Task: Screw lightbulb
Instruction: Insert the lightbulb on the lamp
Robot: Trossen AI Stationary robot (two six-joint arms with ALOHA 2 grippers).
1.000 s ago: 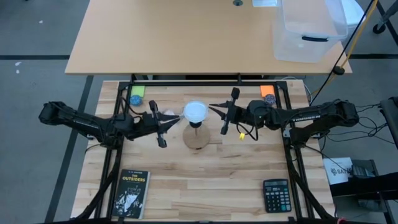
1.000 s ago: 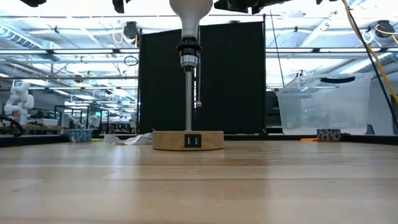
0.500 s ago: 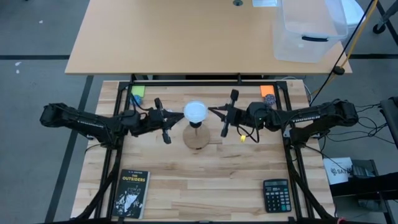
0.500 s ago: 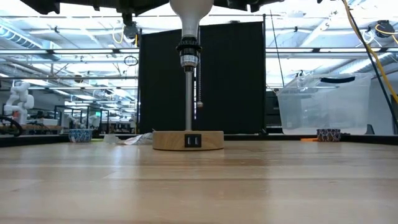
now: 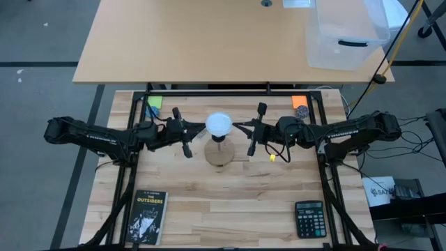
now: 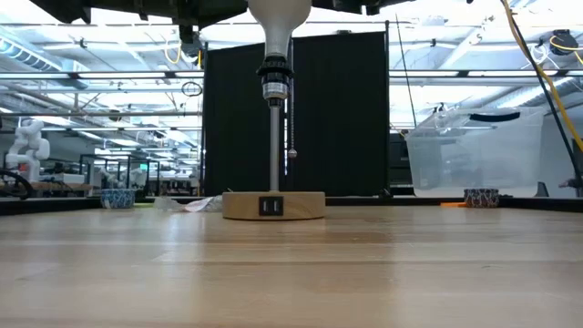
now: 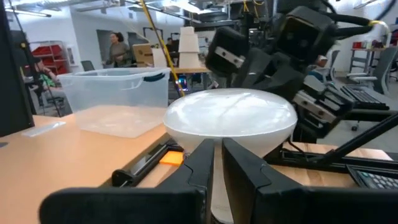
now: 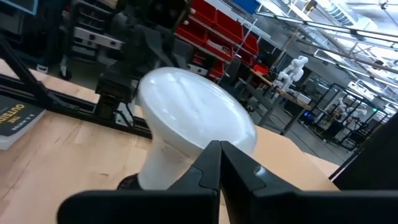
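Note:
The white lightbulb (image 5: 219, 125) sits upright in the black socket (image 6: 275, 77) of the lamp stand, whose round wooden base (image 5: 221, 157) rests flat on the table. My left gripper (image 5: 201, 128) is level with the globe on its left side, fingers shut, tips just under the globe's edge in the left wrist view (image 7: 217, 147). My right gripper (image 5: 236, 125) is level on the globe's right side, fingers shut, tips at the globe's lower edge. The bulb (image 7: 230, 115) shows large in both wrist views (image 8: 193, 106). My left gripper points level from the table's left at the globe's lower edge (image 7: 217, 134); I cannot tell whether its tips touch it. My right gripper points level from the table's right at the globe's lower edge; I cannot tell whether it touches.
A book (image 5: 146, 216) lies near the table's front left and a calculator (image 5: 310, 218) at the front right. Green (image 5: 153, 102) and orange (image 5: 300, 102) items lie at the far edge. A clear bin (image 5: 345, 31) stands on the desk behind. A pull chain (image 6: 292, 128) hangs beside the stem.
My left gripper has gone toward the table's right edge, closer to the bulb. The stand has turned a little about its stem: the switch on its base shows farther left in the low view.

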